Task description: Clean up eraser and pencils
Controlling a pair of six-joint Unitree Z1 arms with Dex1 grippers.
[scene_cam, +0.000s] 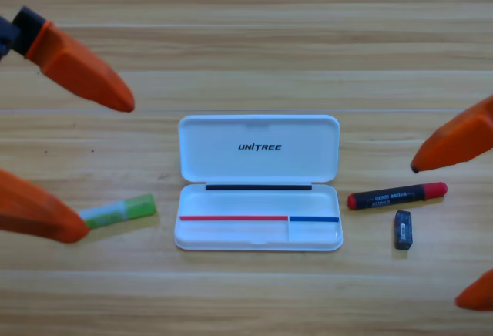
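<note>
Eraser: right of the case, small, light, grippy; pinch its long sides.
Marker: just above it, stiff, rolls; take mid-barrel.
Green pen: left of the case.
Grippers, left and right: jaws wide apart, empty.

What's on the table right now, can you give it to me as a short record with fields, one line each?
case: white case, lid open, middle of the table, nothing put in its tray
green pencil: green pencil, left of the case, partly under the left claw's lower jaw
black-and-red pencil: black-and-red pencil, right of the case, lying flat
eraser: eraser, just below the black-and-red pencil, apart from it
left claw: left claw, open, at the left edge
right claw: right claw, open, at the right edge
</note>
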